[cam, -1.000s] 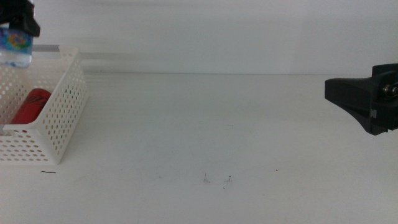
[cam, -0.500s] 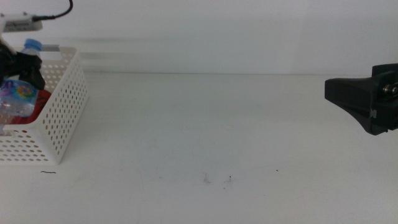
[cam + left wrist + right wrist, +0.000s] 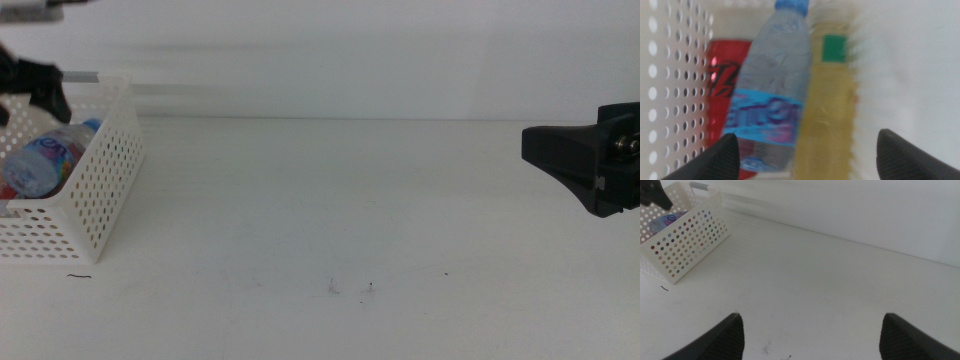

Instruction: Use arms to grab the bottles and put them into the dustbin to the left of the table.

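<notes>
The drop looked finished: the water bottle (image 3: 771,85) lay in the dustbin (image 3: 100,200) between the red can (image 3: 725,75) and tea bottle (image 3: 827,105). The left claw (image 3: 805,155) hung above, spread and empty (right claw (image 3: 810,330) waited open over the worktop (image 3: 350,200)). Next, probably retreat.

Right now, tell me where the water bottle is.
The water bottle lies in the dustbin at the table's left edge, on top of the red can and the yellow tea bottle, below the open left gripper.
</notes>
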You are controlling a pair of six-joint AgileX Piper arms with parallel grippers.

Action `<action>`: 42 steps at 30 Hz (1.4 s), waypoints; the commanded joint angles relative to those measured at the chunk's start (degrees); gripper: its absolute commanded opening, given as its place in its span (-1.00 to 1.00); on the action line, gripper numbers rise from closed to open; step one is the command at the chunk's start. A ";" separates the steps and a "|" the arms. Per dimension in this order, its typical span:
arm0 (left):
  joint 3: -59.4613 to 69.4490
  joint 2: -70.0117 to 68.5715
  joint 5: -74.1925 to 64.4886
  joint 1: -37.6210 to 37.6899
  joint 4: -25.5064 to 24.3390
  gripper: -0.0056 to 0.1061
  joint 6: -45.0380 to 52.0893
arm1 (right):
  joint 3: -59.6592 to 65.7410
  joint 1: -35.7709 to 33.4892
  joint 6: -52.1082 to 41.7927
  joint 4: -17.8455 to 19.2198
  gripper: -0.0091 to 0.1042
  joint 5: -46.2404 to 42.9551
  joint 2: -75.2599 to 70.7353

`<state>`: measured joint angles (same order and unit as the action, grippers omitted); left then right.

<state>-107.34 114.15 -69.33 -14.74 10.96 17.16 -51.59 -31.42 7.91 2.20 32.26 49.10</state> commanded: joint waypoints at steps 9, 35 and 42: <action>19.44 -26.54 12.66 11.54 10.26 0.78 5.55 | -0.60 -0.15 -0.26 0.45 0.77 -0.49 -0.18; 46.14 -58.00 40.01 26.55 10.50 0.78 4.18 | -0.60 -0.15 -0.26 0.45 0.77 -0.49 -0.18; 46.14 -58.00 41.09 26.55 10.50 0.78 4.18 | -0.60 -0.15 -0.26 0.45 0.77 -0.49 -0.18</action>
<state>-61.47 56.48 -29.10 11.50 21.28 21.95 -51.59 -31.42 7.91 2.20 32.26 49.10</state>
